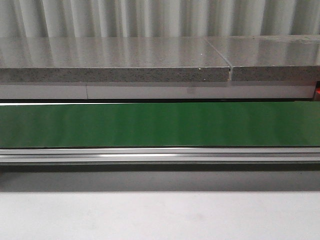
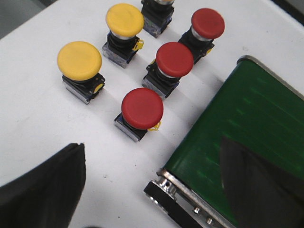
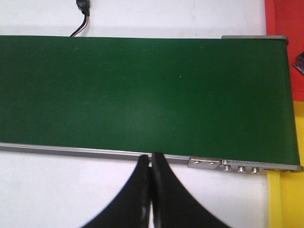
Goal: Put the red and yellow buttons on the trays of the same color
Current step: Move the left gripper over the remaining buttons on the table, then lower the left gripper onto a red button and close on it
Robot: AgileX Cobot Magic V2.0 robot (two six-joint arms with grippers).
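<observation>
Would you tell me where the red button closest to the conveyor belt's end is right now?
In the left wrist view, that red button stands on the white table, beside the green belt, apart from it.

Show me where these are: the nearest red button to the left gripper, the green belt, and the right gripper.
nearest red button (image 2: 142, 108), left wrist view, on its cap.
green belt (image 3: 142, 95), right wrist view, mid-surface.
right gripper (image 3: 151, 164), right wrist view, between its closed fingertips.

Three red mushroom-head push buttons on black bases sit on the white table: one, two, three. Two yellow mushroom-head push buttons, first, second. A sixth button is cut off at the frame edge, cap colour unclear. One green conveyor belt.
</observation>
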